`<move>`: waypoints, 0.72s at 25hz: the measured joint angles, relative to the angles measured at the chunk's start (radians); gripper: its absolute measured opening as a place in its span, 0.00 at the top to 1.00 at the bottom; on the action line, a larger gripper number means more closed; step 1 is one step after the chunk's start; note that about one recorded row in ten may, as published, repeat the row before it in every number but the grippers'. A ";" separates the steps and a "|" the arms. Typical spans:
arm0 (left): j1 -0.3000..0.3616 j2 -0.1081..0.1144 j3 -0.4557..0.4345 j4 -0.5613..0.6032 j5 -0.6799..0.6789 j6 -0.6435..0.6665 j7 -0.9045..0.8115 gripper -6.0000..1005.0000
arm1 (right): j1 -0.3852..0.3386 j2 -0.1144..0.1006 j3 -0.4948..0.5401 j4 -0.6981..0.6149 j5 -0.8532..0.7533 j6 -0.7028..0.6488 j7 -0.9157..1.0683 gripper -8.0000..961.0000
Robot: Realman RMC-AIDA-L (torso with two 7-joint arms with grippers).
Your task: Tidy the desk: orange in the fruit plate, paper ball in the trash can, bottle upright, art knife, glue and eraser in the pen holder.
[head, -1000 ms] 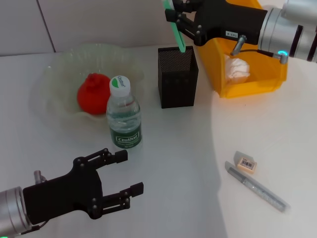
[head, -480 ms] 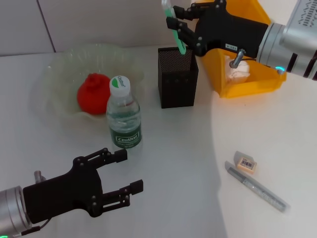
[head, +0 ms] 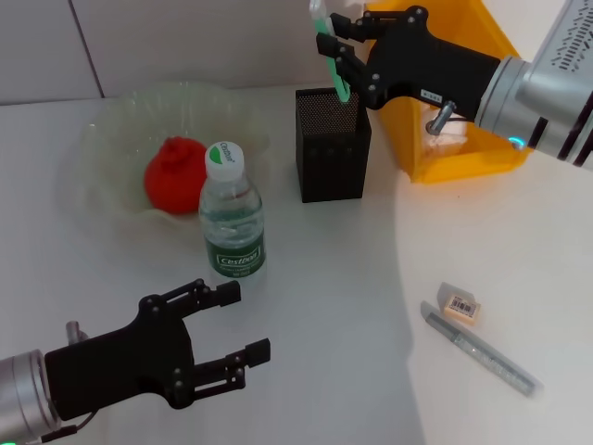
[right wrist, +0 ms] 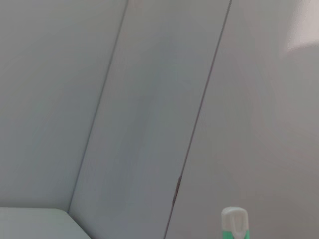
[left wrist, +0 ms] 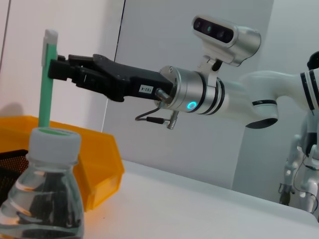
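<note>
Right gripper (head: 326,37) is above the pen holder (head: 333,145), jaws clamped on the green glue stick (head: 332,56) near its upper end — stick hangs roughly upright, lower tip at the holder's rim. Looks light and stiff, smooth plastic, so it could slip or swing in a pinch grip; the high hold suits a straight drop into the cup.

Mesh cup is light too — a side knock from the stick could shift or tip it. Trash can (head: 463,153) sits just beside it under the right arm, tight clearance.

Bottle (head: 232,215) stands upright near the fruit plate (head: 102,139); orange (head: 173,174) is in it. Eraser (head: 461,305) and art knife (head: 480,349) lie close together on the bench (head: 324,306), well apart from the holder.

Left gripper (head: 213,338) hovers low near the bench's front edge, jaws wide, empty.
</note>
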 joint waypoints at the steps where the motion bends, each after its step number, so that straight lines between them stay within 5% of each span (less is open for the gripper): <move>1: 0.000 0.000 0.000 0.000 0.000 0.000 0.000 0.22 | 0.006 0.000 0.002 0.013 0.000 0.011 0.000 0.71; 18: -0.010 0.000 -0.001 -0.013 0.004 0.005 0.000 0.22 | 0.048 0.000 -0.040 0.094 -0.016 0.091 0.039 0.69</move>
